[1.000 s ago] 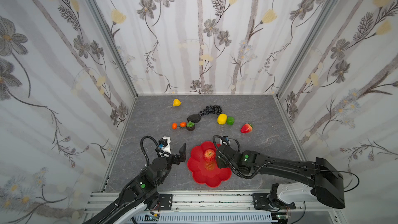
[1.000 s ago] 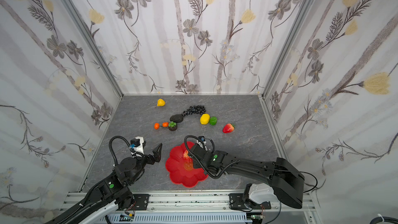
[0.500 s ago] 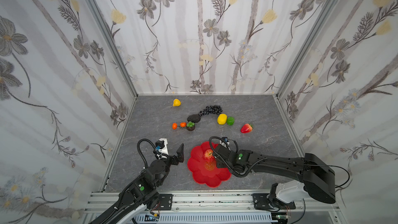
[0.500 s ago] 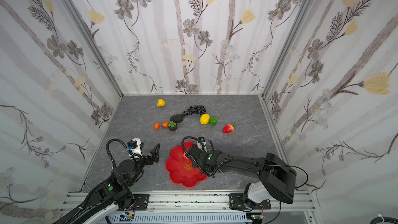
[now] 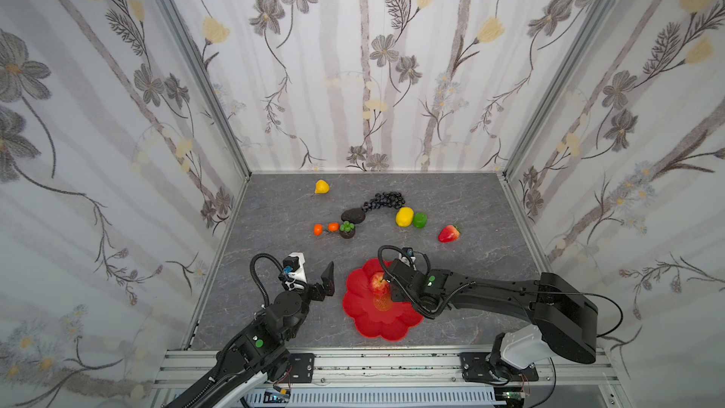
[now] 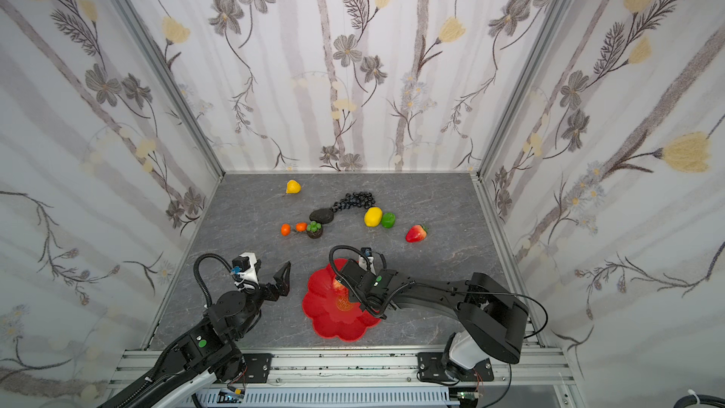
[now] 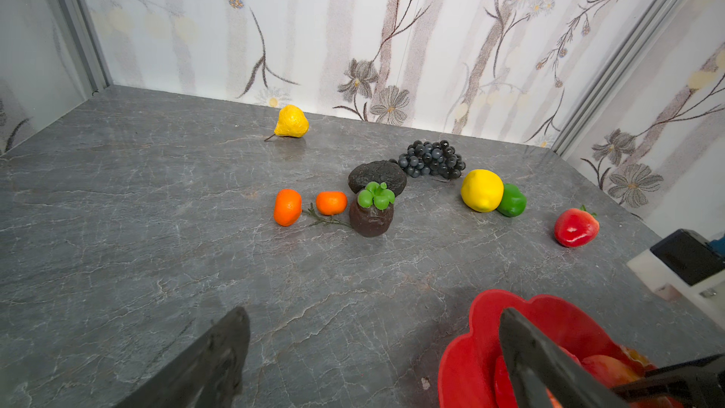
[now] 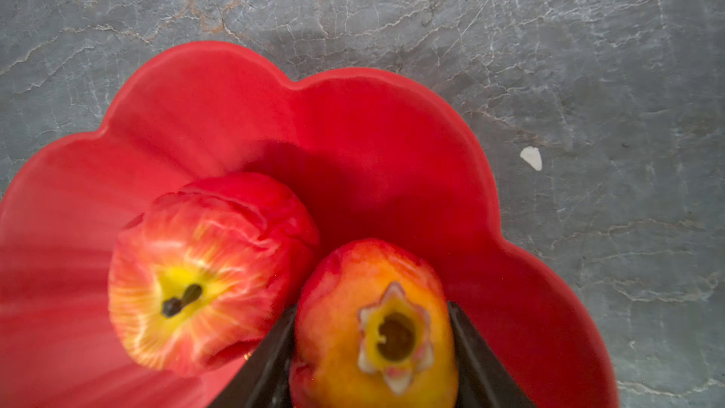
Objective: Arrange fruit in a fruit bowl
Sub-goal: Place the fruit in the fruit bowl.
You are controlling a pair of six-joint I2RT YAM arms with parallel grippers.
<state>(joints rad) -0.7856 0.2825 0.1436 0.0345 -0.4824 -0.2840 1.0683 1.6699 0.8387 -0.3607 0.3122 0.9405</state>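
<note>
Grey marble tabletop (image 8: 588,72): my right pincer (image 8: 370,308) pinches orange-red fruit (image 8: 372,331) inside fruit bowl (image 8: 353,111), just beside apple (image 8: 208,272); left pincer (image 7: 370,319) spread.

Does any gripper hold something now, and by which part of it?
The right gripper holds a red-orange fruit by its two sides, beside the apple in the fruit bowl. The left gripper is open and empty.

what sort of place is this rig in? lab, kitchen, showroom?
Most likely a robot test booth, not a home: two robot arms mounted on a metal rail, flowered wallpaper panels in metal frames on three sides, and toy fruit with a red bowl on a grey tabletop.
</note>
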